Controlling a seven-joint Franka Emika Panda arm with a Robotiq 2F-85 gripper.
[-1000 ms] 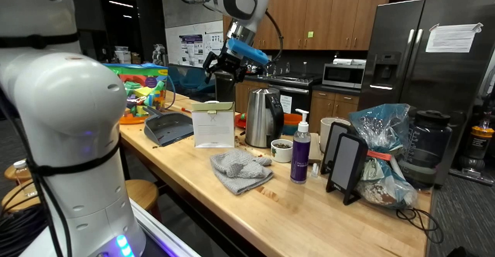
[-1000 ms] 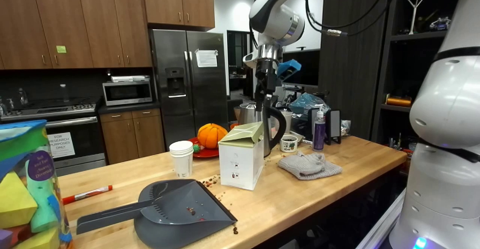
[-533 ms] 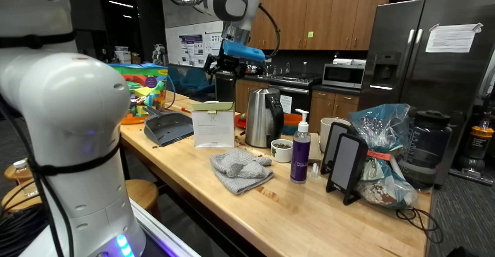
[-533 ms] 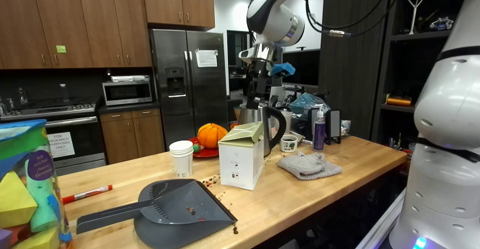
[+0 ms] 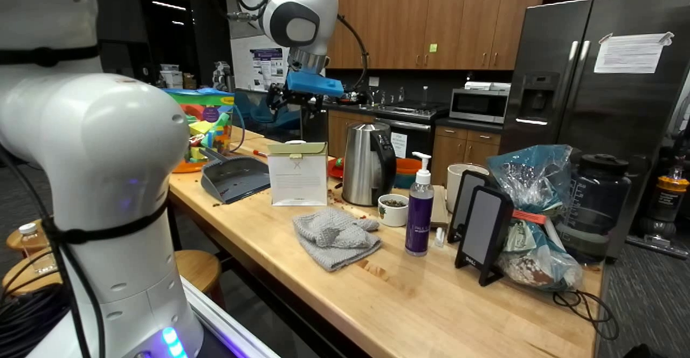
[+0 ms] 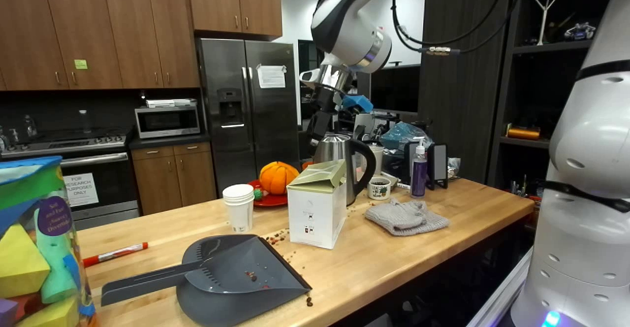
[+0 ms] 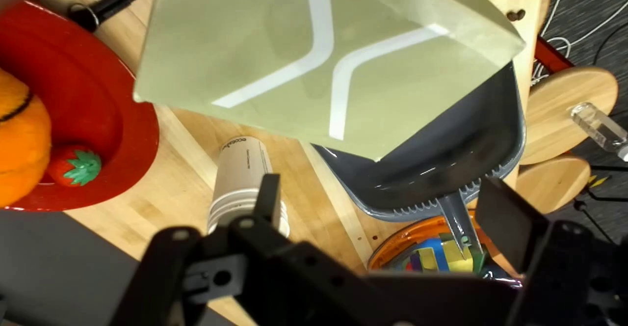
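- Your tool [image 7: 380, 201] has its fingers [image 7: 267, 198] spread wide apart along the lower part of the wrist view, and it has hold of nothing.
- Nearest to it is the white box [image 6: 317, 216] with a pale green top, upright on the bench [image 6: 369, 258]; in both exterior views you see the tool above it, not touching.
- In the wrist view the green top, marked with two bent white stripes, fills the upper middle of your frame.
- Right of centre in the wrist view you have the grey dustpan [image 7: 431, 159], partly hidden by that top.
- A stack of paper cups [image 7: 240, 171] lies just left of centre there, in view beside one finger.
- At the left edge of the wrist view, a red plate [image 7: 125, 120] carries an orange pumpkin [image 7: 19, 139] and a strawberry [image 7: 73, 165].
- In an exterior view, you find the steel kettle [image 5: 358, 166] just right of the box, near mid-frame.
- Below these in the frame sit a crumpled grey cloth [image 5: 337, 236], a small white bowl [image 5: 392, 217] and, further right, a purple pump bottle [image 5: 419, 218].
- A red marker [image 6: 115, 254] lies at the lower left of an exterior view.
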